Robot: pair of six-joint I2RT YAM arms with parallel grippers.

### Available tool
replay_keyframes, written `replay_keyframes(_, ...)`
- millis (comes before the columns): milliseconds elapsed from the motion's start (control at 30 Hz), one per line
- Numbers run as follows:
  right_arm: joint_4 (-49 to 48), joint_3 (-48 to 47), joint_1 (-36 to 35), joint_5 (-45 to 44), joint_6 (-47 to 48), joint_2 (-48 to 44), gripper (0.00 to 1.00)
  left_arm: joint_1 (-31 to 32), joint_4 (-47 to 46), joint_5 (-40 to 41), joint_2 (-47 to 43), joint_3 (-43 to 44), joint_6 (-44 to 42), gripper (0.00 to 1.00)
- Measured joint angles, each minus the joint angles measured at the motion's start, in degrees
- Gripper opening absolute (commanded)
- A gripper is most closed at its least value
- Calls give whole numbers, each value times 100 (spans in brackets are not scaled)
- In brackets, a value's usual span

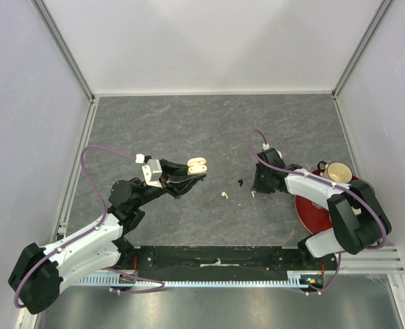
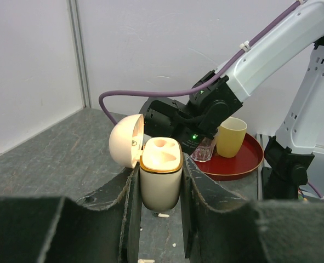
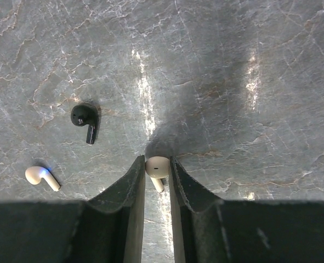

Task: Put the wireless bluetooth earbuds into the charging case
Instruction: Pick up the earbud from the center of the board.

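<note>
On the grey table (image 1: 188, 123) a black earbud (image 3: 83, 116) and a loose cream earbud (image 3: 38, 175) are laid — a second cream earbud (image 3: 157, 165) is pinched by the right gripper (image 3: 157, 171), the open charging case (image 2: 160, 156) by the left gripper (image 2: 160, 178).

right hand (image 3: 157, 174) pinches a cream earbud (image 3: 157, 166); black earbud (image 3: 84, 117) and white earbud (image 3: 39, 176) lie left.

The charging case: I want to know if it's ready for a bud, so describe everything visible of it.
The charging case is glossy cream plastic, a rounded body with a gold rim band and a domed lid hinged open sideways. Its wells look empty. It is held upright, lower body clamped in the left gripper.
</note>
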State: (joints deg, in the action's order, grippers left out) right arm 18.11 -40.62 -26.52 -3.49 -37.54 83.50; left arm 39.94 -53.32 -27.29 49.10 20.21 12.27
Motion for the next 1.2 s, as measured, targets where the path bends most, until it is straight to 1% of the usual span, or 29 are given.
replay_keyframes(400, 37, 0, -122, 219, -22, -238, 23, 0, 2, 17, -17, 0, 0, 2)
replay_keyframes(533, 28, -2, -389, 258, -76, -326, 23, 0, 9, 35, -42, 0, 0, 2)
replay_keyframes(733, -11, -28, -1010, 264, -221, -334, 22, 2, 17, 238, -251, -35, -2, 2)
replay_keyframes(1000, -131, -160, -1202, 232, -372, -358, 21, 2, 149, 422, -485, -94, -15, 2)
replay_keyframes(1067, -140, -160, -1202, 208, -393, -487, 21, 0, 166, 468, -511, -96, -26, 2)
replay_keyframes(1200, -378, -155, -1202, 136, -474, -1257, 19, 0, 203, 485, -522, -111, -42, 2)
